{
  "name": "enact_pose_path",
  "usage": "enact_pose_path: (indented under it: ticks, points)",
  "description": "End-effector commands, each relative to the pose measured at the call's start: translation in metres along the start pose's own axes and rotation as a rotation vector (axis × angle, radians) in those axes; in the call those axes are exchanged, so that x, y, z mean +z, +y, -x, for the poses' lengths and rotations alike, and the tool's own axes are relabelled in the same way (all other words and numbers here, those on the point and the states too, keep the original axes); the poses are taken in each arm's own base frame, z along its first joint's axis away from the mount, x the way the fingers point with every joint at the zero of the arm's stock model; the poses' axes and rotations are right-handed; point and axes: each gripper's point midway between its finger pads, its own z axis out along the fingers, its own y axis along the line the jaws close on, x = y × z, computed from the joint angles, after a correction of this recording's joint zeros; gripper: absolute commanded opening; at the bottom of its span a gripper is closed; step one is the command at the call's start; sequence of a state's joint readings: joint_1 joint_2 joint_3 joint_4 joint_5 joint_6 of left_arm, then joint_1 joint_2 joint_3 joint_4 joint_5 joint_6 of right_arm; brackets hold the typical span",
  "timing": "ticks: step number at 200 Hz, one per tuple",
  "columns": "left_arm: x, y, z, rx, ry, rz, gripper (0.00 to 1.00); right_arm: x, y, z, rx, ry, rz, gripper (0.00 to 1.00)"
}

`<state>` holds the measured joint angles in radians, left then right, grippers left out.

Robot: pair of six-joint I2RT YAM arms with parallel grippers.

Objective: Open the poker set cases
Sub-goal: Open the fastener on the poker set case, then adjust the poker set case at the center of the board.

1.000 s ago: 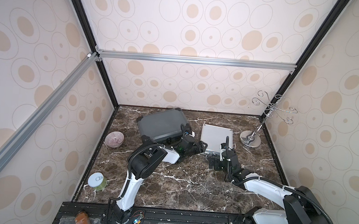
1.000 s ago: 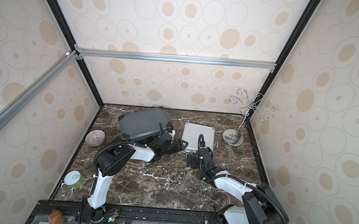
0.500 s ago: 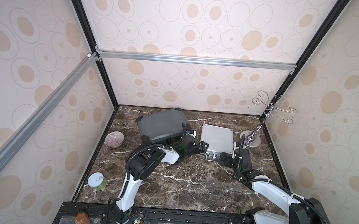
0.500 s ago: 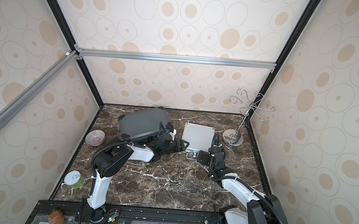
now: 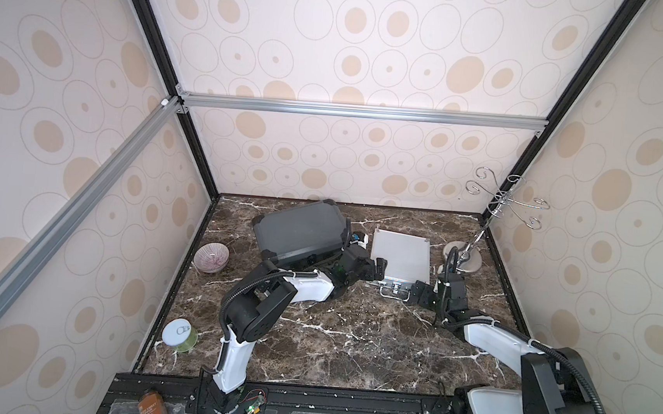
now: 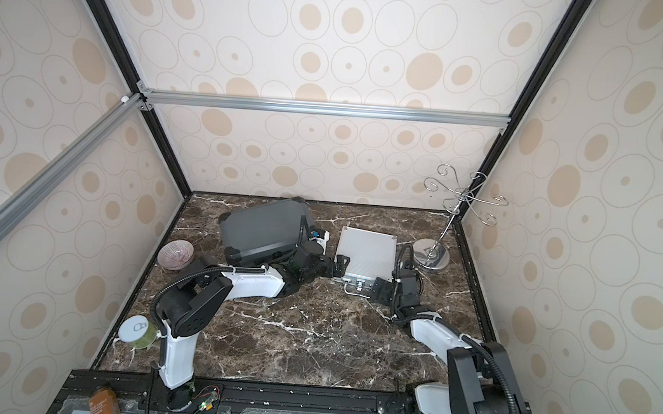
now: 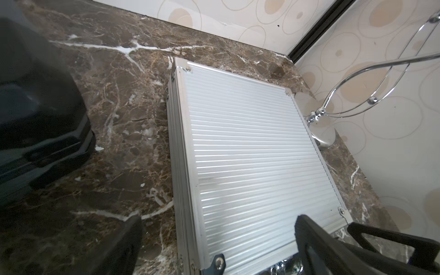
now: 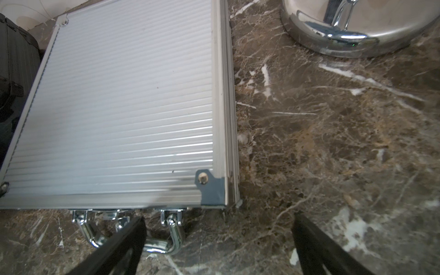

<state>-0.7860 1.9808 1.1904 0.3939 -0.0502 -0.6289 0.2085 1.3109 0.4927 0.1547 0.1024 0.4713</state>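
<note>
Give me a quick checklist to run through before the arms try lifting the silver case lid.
1. Left pincer open and empty: ok.
2. Right pincer open and empty: ok.
3. Silver case lid raised: not ok, closed flat.
4. Silver case unlatched: cannot tell.
5. Dark grey case opened: not ok, closed.
6. Chrome stand apart from the silver case: ok.

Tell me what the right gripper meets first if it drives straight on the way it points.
Most likely the silver case: its handle-side corner lies dead ahead between the fingers of the right gripper, and the chrome handle is beside one finger. Height is unclear, so it may skim over the top.
</note>
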Motion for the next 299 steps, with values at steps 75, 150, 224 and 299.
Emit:
enact_pose_path:
  ticks: [75, 150, 224, 299]
  points:
    - [0.001, -0.001, 0.0, 0.207, 0.013, 0.124, 1.0, 0.018, 0.007, 0.012, 0.175, 0.069, 0.093, 1.0]
    - [0.022, -0.009, -0.018, 0.173, 0.087, 0.061, 1.0, 0.016, 0.012, 0.022, 0.207, 0.046, 0.125, 0.96]
    - [0.03, -0.011, -0.007, 0.1, 0.074, -0.008, 1.0, 0.013, 0.016, 0.036, 0.19, 0.012, 0.16, 0.99]
    - [0.052, -0.021, -0.02, 0.101, 0.143, -0.084, 0.93, 0.039, 0.038, 0.034, 0.15, 0.129, 0.259, 0.86]
